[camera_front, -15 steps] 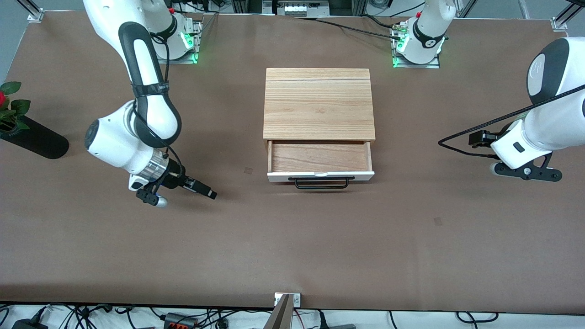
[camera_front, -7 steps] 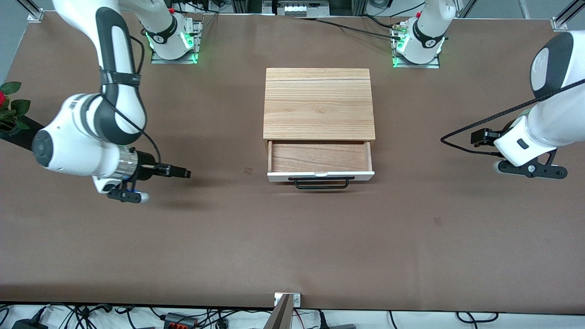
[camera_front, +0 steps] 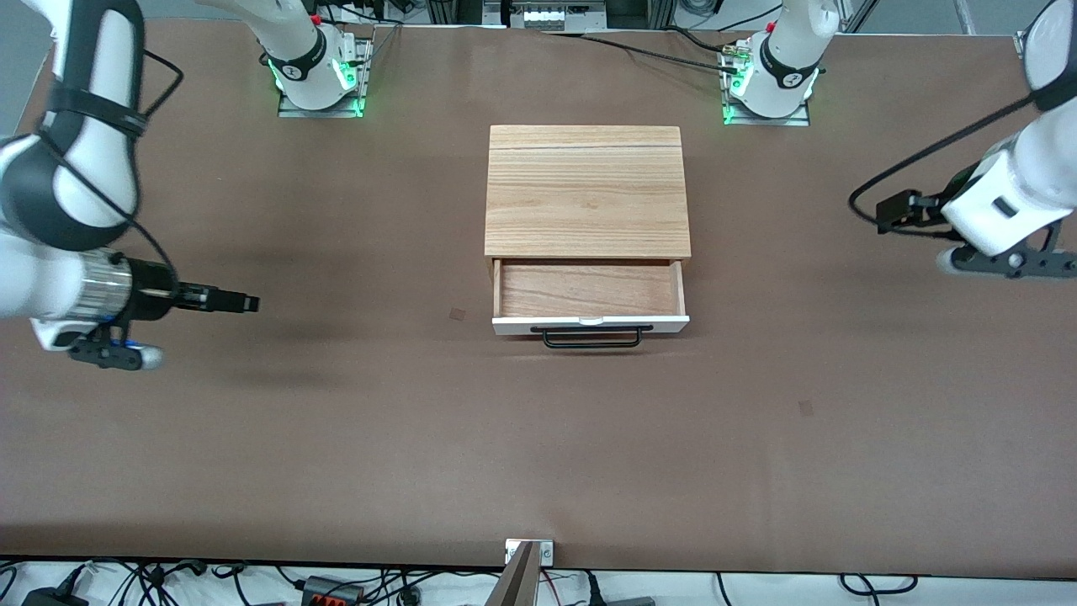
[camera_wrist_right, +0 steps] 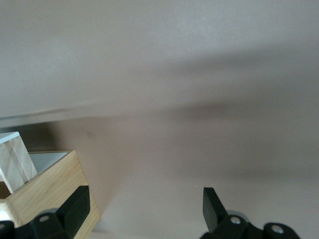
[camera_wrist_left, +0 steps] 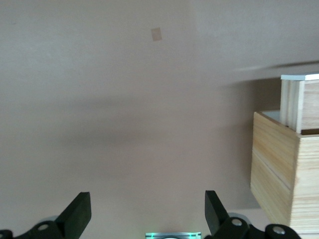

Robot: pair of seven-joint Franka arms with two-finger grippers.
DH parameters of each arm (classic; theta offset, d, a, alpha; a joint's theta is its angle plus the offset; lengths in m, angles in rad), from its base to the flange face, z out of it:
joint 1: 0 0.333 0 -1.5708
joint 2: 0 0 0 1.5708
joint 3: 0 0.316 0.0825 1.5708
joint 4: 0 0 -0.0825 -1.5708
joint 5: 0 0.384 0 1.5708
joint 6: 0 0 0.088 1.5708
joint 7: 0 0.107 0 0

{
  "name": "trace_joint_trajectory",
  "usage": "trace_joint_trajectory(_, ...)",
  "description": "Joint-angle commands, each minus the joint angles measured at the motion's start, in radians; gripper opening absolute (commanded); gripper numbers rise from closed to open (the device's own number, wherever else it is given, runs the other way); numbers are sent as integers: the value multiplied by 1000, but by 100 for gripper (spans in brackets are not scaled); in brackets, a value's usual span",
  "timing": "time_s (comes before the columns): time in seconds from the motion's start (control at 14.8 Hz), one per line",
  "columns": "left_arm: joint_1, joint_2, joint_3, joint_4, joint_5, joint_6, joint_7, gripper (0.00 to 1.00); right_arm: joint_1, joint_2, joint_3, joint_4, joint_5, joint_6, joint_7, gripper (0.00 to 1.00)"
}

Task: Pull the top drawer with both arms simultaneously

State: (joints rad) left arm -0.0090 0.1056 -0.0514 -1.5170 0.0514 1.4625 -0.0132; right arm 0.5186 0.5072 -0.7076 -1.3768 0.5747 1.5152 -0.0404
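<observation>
A brown matte surface (camera_front: 538, 454) is filling nearly the whole front view, with soft grey shadows lying across it. Two small darker square patches (camera_front: 457, 314) are showing on it, one near the middle, another (camera_front: 806, 408) toward the left arm's end. Green lights (camera_front: 352, 84) are glowing at the two mounting plates along the edge by the bases. Aluminium frame posts (camera_front: 59, 17) are standing at the corners there. Along the edge nearest the front camera, a white strip of floor is carrying tangled black cables (camera_front: 151, 581), and a small metal bracket (camera_front: 528, 551) is sitting at the surface's edge.
</observation>
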Motion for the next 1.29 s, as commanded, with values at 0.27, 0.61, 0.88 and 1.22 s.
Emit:
trace_joint_trajectory(0.27, -3, -156, 97, -129, -96, 22, 7, 100, -155, -51, 109, 33, -138, -18, 8, 100)
trace_joint_trajectory(0.61, -19, -176, 73, -180, 10, 156, 36, 100, -339, -176, 379, -34, -300, 33, -39, 100)
trace_joint_trajectory(0.88, -23, -175, 50, -164, 2, 150, 39, 100, -377, -306, 470, -223, -397, 112, -81, 100)
trace_joint_trajectory(1.22, -19, -170, 11, -140, 42, 157, 56, 100, -405, -424, 511, -369, -578, 253, -90, 100)
